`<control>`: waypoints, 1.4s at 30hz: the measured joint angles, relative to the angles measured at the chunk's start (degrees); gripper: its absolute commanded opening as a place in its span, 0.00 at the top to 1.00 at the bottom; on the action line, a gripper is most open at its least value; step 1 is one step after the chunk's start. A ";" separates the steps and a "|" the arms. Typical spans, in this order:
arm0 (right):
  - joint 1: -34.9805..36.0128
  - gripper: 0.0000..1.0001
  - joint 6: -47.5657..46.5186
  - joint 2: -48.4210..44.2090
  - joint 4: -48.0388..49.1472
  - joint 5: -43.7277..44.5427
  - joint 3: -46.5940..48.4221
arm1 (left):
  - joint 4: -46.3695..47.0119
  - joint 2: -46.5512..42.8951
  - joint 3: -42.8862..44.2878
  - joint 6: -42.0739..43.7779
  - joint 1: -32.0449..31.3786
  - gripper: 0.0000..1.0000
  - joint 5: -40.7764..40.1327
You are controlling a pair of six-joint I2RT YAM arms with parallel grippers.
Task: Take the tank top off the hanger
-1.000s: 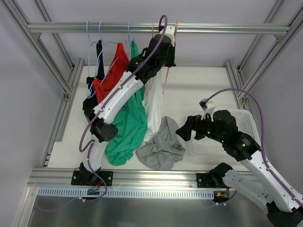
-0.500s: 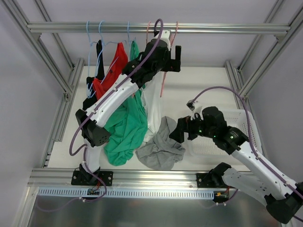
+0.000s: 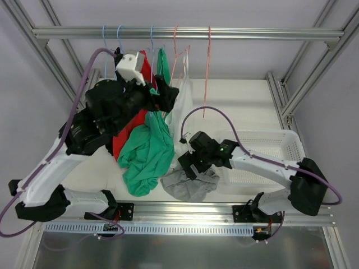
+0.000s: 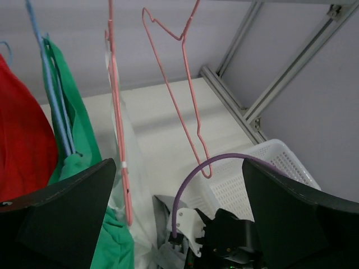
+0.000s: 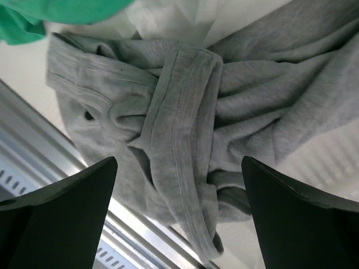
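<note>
The grey tank top (image 3: 193,185) lies crumpled on the table near the front edge, off any hanger. In the right wrist view its ribbed strap (image 5: 182,112) runs between my fingers. My right gripper (image 3: 188,165) hovers open just over it, and whether it touches the cloth I cannot tell (image 5: 179,218). A bare pink hanger (image 3: 206,67) hangs from the top rail and also shows in the left wrist view (image 4: 188,101). My left gripper (image 3: 165,96) is open and holds nothing (image 4: 179,224). It sits by the hanging clothes, left of the bare hanger.
A white top (image 3: 182,106) on a second pink hanger, a green top (image 3: 148,151) and a red top (image 3: 144,67) hang from the rail (image 3: 252,33). A white basket (image 3: 280,145) stands at the right. Frame posts line both sides.
My left gripper has opened and swung up and to the left. The right arm has reached left and down over the grey tank top.
</note>
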 measured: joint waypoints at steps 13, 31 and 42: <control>5.68 1.00 4.92 12.55 8.26 7.34 -4.39 | -2.08 -25.27 -28.79 -2.01 0.15 0.01 0.22; -12.61 1.00 -0.85 -23.61 -25.38 25.97 36.30 | -4.63 -22.73 -17.86 -1.05 0.15 0.01 9.20; -43.25 1.00 -0.24 -30.21 -25.66 18.36 3.82 | -3.76 6.71 13.27 8.98 0.15 0.01 4.37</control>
